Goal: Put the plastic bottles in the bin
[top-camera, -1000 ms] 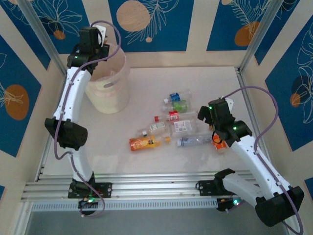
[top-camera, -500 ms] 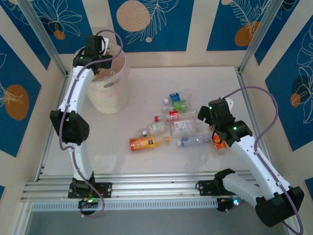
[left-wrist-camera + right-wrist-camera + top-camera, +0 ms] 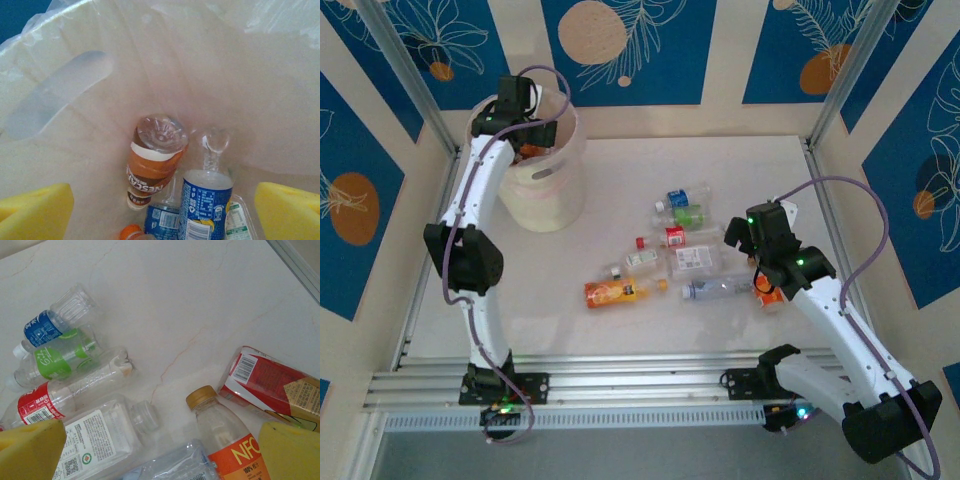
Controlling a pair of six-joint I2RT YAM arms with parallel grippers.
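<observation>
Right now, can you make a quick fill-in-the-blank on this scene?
The left gripper hangs over the bin with its jaws ____.
The right gripper hovers over a gold-capped bottle whose label is ____.
The clear bottle beside the blue-label bottle has a ____ label.
Missing: open; orange; green.

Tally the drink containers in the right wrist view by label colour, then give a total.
Blue-label bottle: 1
Green-label bottle: 1
Red-label: 2, a clear bottle and a red-wrapped container
White-label bottle: 1
Orange-label NFC bottle: 1
Unclear-label bottle: 1
Total: 7
</observation>
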